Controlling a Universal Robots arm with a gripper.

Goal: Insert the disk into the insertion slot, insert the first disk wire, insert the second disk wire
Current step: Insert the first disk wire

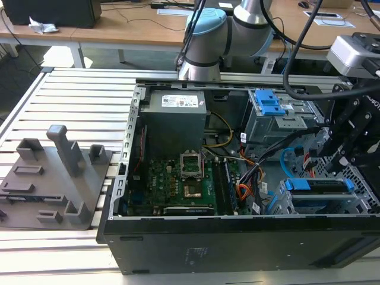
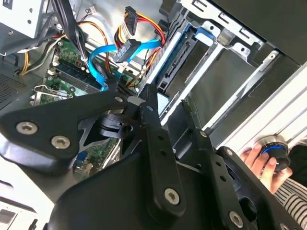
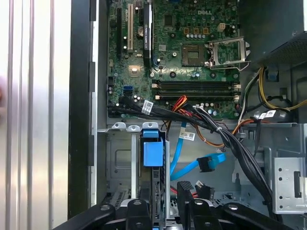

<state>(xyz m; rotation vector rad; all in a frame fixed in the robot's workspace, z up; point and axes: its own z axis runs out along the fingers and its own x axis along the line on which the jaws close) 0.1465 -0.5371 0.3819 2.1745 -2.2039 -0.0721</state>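
The disk [image 1: 317, 185], framed by its blue caddy, lies in the insertion slot [image 1: 363, 205], the grey perforated cage at the case's front corner on the exterior view's right. In the first wrist view the disk [image 3: 152, 153] shows edge-on, its blue tab seated in the slot [image 3: 120, 160]. My gripper [image 1: 339, 155] hovers just above the disk, open, its fingers astride the disk's end [image 3: 163, 213] without gripping it. A blue data wire [image 3: 211, 163] and a black plug on coloured wires [image 2: 127, 48] hang loose beside the cage [image 2: 225, 72], near my gripper [image 2: 167, 101].
The open computer case [image 1: 237, 240] holds a motherboard [image 1: 184, 178], a power supply [image 1: 175, 116] and a taller bay with a blue latch [image 1: 270, 104]. A grey fixture block [image 1: 56, 178] lies at the exterior view's left. A person's hand [image 2: 256, 160] rests on a round knob.
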